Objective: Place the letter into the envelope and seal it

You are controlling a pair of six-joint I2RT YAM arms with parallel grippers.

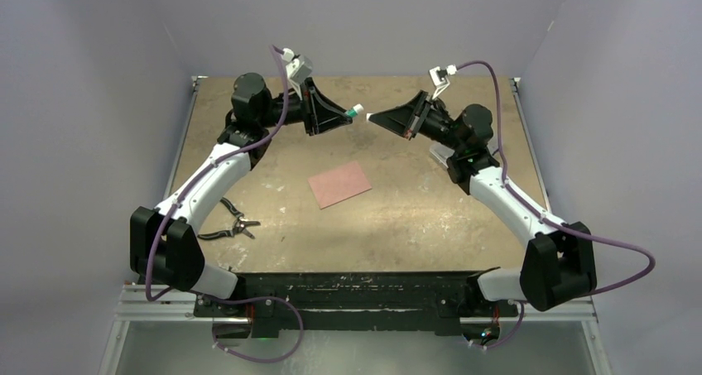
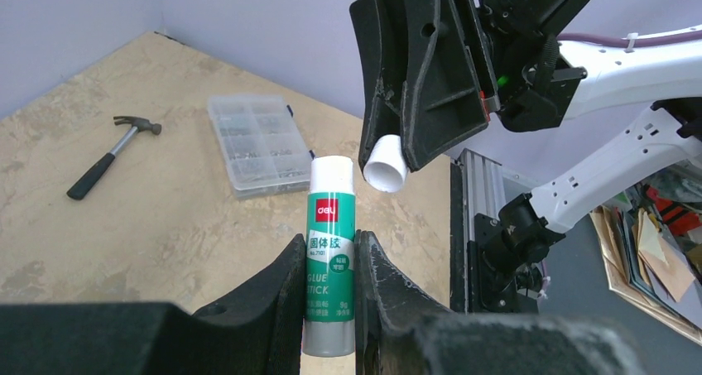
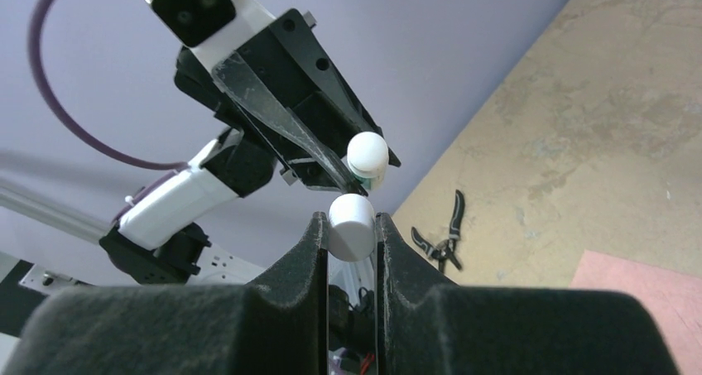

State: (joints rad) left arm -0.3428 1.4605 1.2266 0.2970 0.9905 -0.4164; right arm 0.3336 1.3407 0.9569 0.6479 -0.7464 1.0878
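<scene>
- Top view: a flat salmon-pink sheet, judged to be the envelope (image 1: 339, 185), lay alone near the middle of the bench (image 1: 430, 218). No flap could be made out, and the letter was not seen apart from it. Both arms were raised well above the far half. The left tool (image 1: 347, 115) was clenched on a glue stick (image 1: 357, 109), and the right tool (image 1: 379, 119) was closed on its white cap (image 1: 367, 116), the two nearly touching. Pliers (image 1: 233, 226) lay well apart from the paper, by the left arm.
- Left wrist view: the glue stick (image 2: 331, 218) was gripped upright between the fingers of the left tool (image 2: 331, 247). The cap (image 2: 387, 165) was held just beside its top by the right tool (image 2: 397, 147). A hammer (image 2: 112, 156) and a clear parts box (image 2: 258, 143) lay on the bench behind, away from the work.
- Right wrist view: the cap (image 3: 352, 226) was pinched in the right tool (image 3: 352, 236). One pink corner of the envelope (image 3: 646, 305) showed below, and the pliers (image 3: 443, 242) beyond it.
- The paper was judged light, thin and limp, and likely to slide on the bench. It would best be pinned flat and taken at a flap edge. Nothing lay across it, though both tools were occupied.
</scene>
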